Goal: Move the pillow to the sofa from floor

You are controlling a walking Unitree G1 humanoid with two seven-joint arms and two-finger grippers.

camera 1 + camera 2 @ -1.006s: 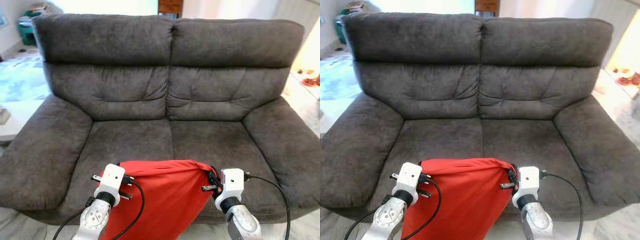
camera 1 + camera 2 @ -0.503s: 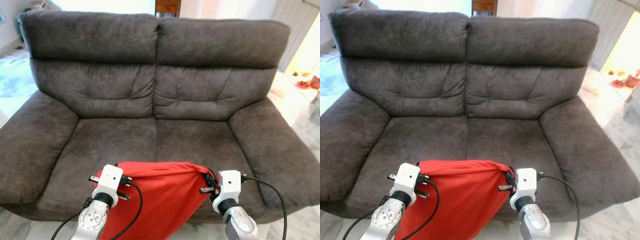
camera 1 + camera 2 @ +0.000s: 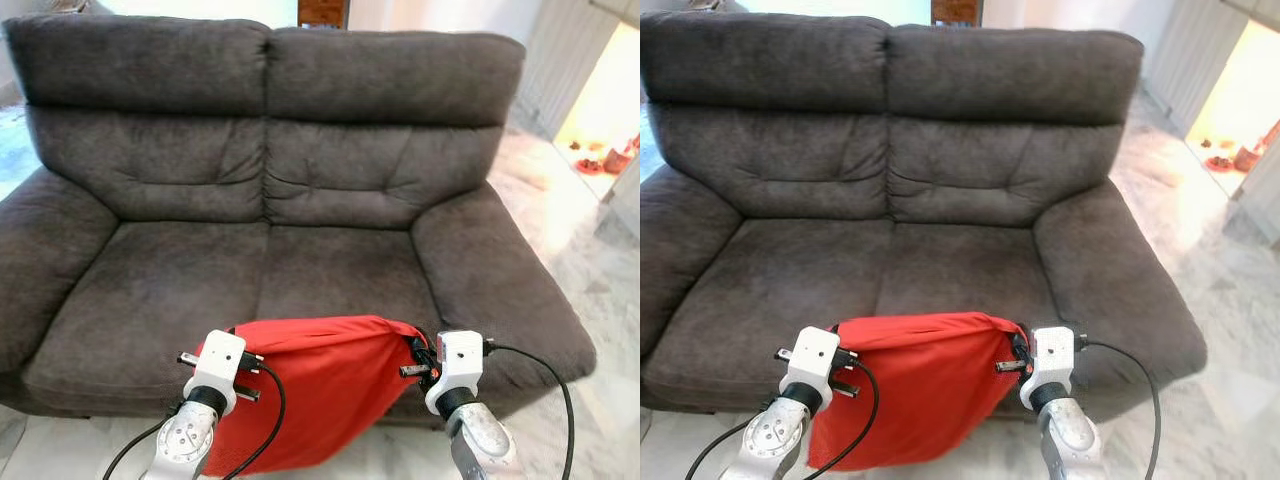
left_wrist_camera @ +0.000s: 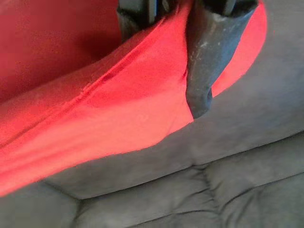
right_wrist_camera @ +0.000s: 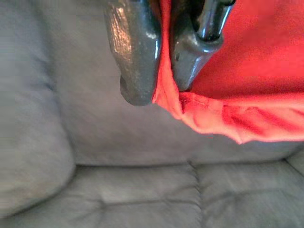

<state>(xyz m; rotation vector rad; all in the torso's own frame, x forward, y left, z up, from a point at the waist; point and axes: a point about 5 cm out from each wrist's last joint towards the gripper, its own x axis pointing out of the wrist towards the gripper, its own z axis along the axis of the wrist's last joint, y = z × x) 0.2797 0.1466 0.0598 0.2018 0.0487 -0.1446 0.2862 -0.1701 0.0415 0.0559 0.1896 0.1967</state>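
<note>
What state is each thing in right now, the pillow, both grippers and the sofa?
red pillow: held up by its top corners, hanging in front of the sofa's seat edge, not yet on it.
left gripper: shut on the pillow's left corner.
right gripper: shut on the pillow's right corner.
sofa: grey two-seater, nothing lying on its seat cushions.
</note>
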